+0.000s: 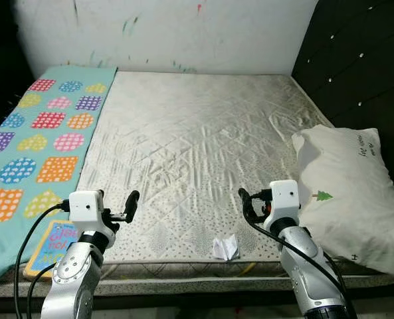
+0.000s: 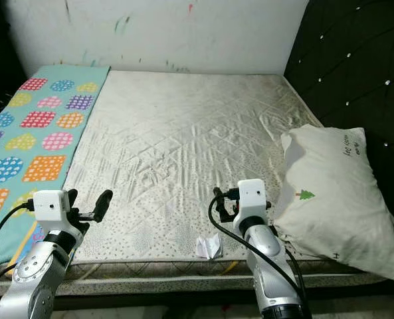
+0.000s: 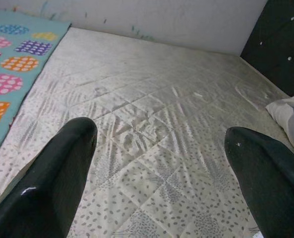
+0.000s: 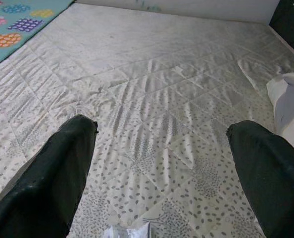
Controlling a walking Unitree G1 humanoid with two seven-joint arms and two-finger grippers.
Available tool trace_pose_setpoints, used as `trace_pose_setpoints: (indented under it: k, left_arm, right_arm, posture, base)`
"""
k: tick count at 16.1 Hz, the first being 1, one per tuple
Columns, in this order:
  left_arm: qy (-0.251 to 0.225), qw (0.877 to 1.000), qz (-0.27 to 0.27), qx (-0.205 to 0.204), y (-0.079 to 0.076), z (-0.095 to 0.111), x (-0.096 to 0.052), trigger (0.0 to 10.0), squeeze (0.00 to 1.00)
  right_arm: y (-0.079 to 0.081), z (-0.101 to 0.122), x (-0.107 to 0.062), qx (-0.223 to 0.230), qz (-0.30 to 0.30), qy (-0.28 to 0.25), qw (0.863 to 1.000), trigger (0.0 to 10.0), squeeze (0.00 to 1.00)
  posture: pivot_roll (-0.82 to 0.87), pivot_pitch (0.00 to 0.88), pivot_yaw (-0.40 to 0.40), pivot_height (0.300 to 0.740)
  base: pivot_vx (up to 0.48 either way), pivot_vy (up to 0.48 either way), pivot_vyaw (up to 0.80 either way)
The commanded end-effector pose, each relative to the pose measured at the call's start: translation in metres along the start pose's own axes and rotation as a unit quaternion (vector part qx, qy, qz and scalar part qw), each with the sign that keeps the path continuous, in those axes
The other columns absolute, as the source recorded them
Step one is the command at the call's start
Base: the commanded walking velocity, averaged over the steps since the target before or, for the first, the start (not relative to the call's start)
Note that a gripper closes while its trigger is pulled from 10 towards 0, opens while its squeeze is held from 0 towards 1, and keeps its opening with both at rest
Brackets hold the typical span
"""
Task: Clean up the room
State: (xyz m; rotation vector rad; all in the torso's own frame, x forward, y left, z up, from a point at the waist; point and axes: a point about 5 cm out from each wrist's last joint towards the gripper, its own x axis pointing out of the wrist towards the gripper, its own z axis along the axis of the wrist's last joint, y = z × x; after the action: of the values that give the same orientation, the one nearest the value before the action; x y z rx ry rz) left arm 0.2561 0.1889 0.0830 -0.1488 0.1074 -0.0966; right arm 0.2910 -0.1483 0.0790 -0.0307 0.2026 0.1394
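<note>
Looking down from the head camera, a bare quilted mattress (image 1: 183, 153) fills the scene, with a small crumpled scrap of white paper (image 1: 225, 247) lying near its front edge, between the two arms and closer to the right one. The right gripper (image 1: 248, 203) hovers just above and behind the scrap, fingers spread and holding nothing; the left gripper (image 1: 129, 206) hangs over the mattress near the teal patterned blanket (image 1: 44, 133), likewise released and empty. A white pillow (image 1: 349, 193) leans against the dark headboard on the right, and a colourful book (image 1: 54, 242) sits at the blanket's front corner.

From the left wrist, both black fingers (image 3: 52, 183) stand wide apart over speckled fabric.

From the right wrist, the fingers (image 4: 52, 178) are equally spread, and the paper (image 4: 129, 232) peeks in at the frame's edge, short of the gap.

Picking up the scrap looks like the likely step: the right arm should draw back toward the bed's edge and lower until the paper sits between the fingers, then close gently, since such light, creased paper could slide or flatten on the slick cover
</note>
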Motion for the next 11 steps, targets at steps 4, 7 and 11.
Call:
trace_pose_setpoints:
  k: [4, 7, 11]
  left_arm:
    - [0.002, 1.000, 0.010, 0.005, 0.0031, -0.0015, 0.0004, 10.0, 0.00]
    - [-0.002, 1.000, 0.011, 0.004, 0.0027, -0.0012, 0.0007, 10.0, 0.00]
    - [-0.004, 1.000, 0.012, 0.000, 0.0027, -0.0017, -0.0004, 10.0, 0.00]
  right_arm:
    - [-0.0025, -0.0005, 0.0008, -0.003, 0.000, 0.001, 1.000, 10.0, 0.00]
    - [-0.0031, 0.0001, 0.0009, -0.005, 0.000, -0.002, 1.000, 10.0, 0.00]
    - [-0.0032, -0.0006, 0.0002, -0.007, 0.002, -0.002, 1.000, 10.0, 0.00]
  posture:
    - [-0.10, 0.000, -0.043, 0.630]
    - [-0.10, 0.000, -0.047, 0.617]
    - [-0.10, 0.000, -0.048, 0.617]
  base:
    - [0.000, 0.000, 0.00]
    - [0.000, 0.000, 0.00]
    - [0.000, 0.000, 0.00]
